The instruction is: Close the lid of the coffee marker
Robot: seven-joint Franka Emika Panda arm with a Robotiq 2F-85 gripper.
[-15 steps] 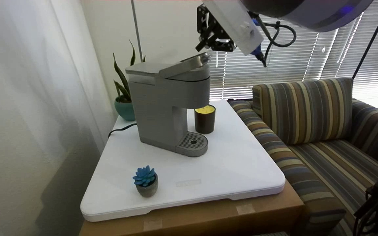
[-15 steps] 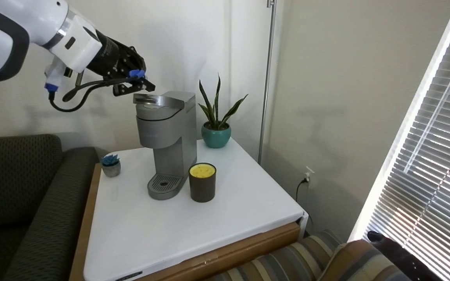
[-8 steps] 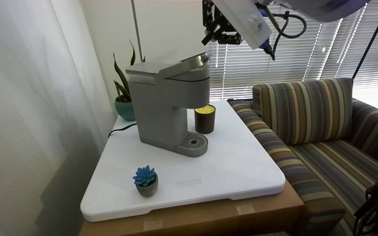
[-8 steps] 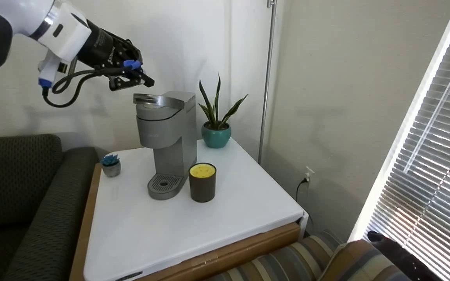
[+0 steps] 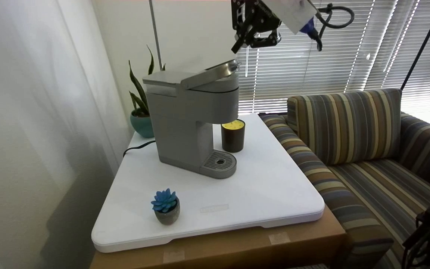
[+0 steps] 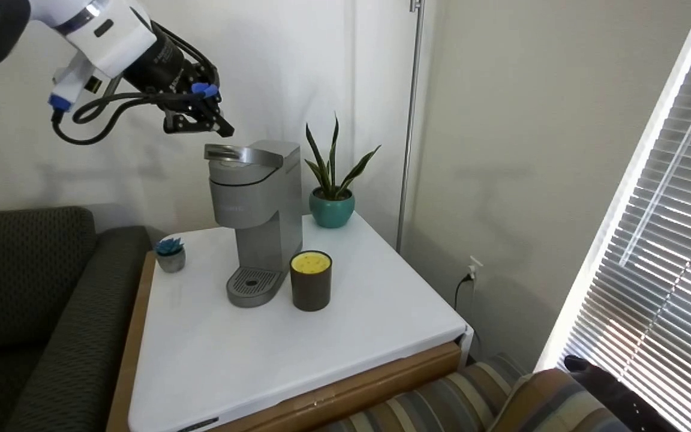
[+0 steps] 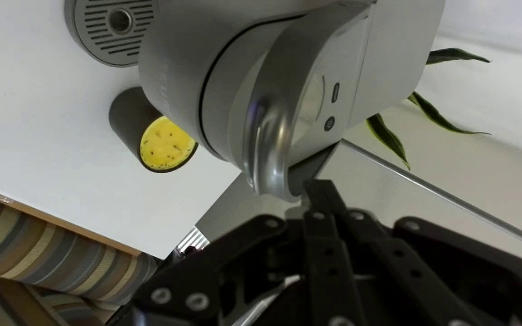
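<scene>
The grey coffee maker stands upright on the white table and also shows in an exterior view. Its lid with a silver handle rim is slightly raised, tilted up at the front. The lid also shows in an exterior view and in the wrist view. My gripper is above the lid's front edge, apart from it, and also shows in an exterior view. In the wrist view its fingertips are together with nothing visible between them.
A dark cup with a yellow top stands beside the coffee maker. A blue succulent pot is near the edge of the white table. A snake plant in a teal pot is behind the coffee maker. A striped armchair adjoins the table.
My gripper and arm have risen a little and drawn slightly back from the lid's front. The lid and coffee maker have not visibly moved.
</scene>
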